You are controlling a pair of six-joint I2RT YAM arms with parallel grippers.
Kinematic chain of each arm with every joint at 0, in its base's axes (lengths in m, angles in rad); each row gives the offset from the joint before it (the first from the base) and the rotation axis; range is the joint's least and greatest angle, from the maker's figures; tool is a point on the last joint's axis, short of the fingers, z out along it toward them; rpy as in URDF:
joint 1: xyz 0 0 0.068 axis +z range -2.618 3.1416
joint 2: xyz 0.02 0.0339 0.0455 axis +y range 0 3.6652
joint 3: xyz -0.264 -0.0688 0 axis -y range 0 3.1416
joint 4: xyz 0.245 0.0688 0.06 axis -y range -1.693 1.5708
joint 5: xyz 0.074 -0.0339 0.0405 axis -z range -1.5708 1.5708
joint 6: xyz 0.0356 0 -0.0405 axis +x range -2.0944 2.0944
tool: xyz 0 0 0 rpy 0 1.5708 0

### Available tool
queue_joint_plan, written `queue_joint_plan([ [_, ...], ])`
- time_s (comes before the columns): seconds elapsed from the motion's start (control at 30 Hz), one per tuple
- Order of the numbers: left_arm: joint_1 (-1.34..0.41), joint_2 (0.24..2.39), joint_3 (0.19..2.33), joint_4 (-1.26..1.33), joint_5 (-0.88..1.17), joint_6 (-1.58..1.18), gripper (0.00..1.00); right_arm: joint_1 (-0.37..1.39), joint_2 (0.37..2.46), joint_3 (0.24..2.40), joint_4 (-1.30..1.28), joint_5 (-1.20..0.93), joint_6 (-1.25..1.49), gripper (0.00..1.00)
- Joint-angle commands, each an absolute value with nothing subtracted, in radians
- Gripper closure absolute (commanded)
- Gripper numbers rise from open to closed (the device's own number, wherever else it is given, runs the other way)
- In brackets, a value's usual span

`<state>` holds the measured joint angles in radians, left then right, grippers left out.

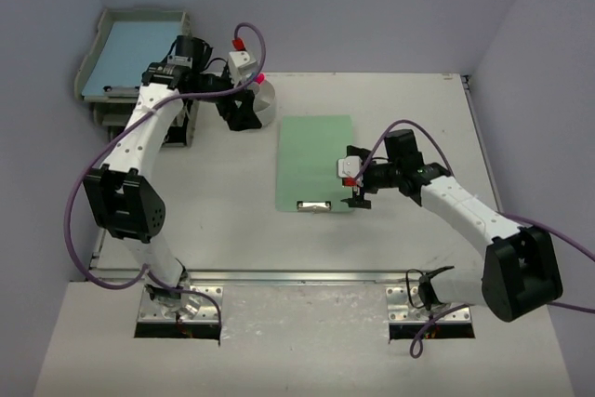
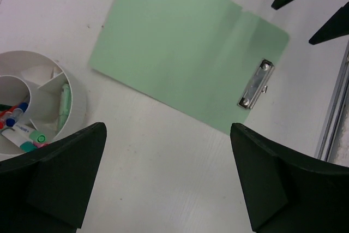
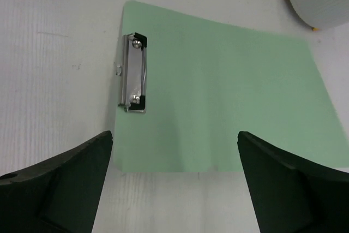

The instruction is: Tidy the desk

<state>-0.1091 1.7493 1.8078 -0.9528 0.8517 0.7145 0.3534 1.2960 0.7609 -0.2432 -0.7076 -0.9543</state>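
Spreading across most of your overhead view, the white tabletop [image 1: 232, 230] runs from the metal rail [image 1: 297, 276] on its near edge, where both arms are bolted, back to the far wall. Flat on its middle you have a green clipboard [image 1: 314, 151], its metal clip [image 3: 133, 72] turned toward the near edge.

Your right claw [image 3: 174, 135] hangs over the clip end of that board with its fingers spread wide, and nothing sits between them. You cannot tell from these views whether it touches the board. Your left claw [image 2: 168, 129] is just as wide open and equally empty. It is held above bare tabletop toward the far edge, to the left of the clipboard and a round organizer.

That white round organizer [image 2: 73, 102] stands near the far edge, left of centre and apart from the clipboard's far left corner. Its divided compartments hold markers [image 2: 16, 118] with red, blue and green ends, and one slot has a pale green item [image 2: 64, 105] you cannot identify.

At the far left corner you see grey stacked trays [image 1: 104, 20], with a blue sheet [image 1: 130, 58] lying in the top one.
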Motion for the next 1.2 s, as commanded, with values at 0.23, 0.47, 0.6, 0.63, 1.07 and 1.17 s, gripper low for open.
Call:
queue_joint_plan([
  [0.23, -0.302, 1.708, 1.692, -1.041, 0.628, 0.992, 0.11, 0.354, 1.188, 0.839, -0.323, -0.671, -0.747, 0.01],
  [0.47, -0.540, 1.730, 1.525, -0.926, 0.474, 0.819, 0.16, 0.073, 1.324, 0.994, -0.302, -0.490, 0.045, 0.01],
  [0.6, -0.607, 1.763, 1.464, -0.850, 0.429, 0.749, 0.18, -0.172, 1.415, 1.039, -0.352, -0.531, 0.327, 0.01],
  [0.63, -0.628, 1.770, 1.447, -0.811, 0.401, 0.731, 0.19, -0.197, 1.428, 1.041, -0.354, -0.540, 0.371, 0.01],
  [1.07, -0.810, 1.972, 1.421, -0.612, 0.272, 0.652, 0.33, -0.273, 1.432, 1.001, -0.324, -0.613, 0.443, 0.01],
  [1.17, -0.818, 1.999, 1.421, -0.593, 0.260, 0.646, 0.33, -0.275, 1.417, 0.985, -0.318, -0.627, 0.443, 0.01],
])
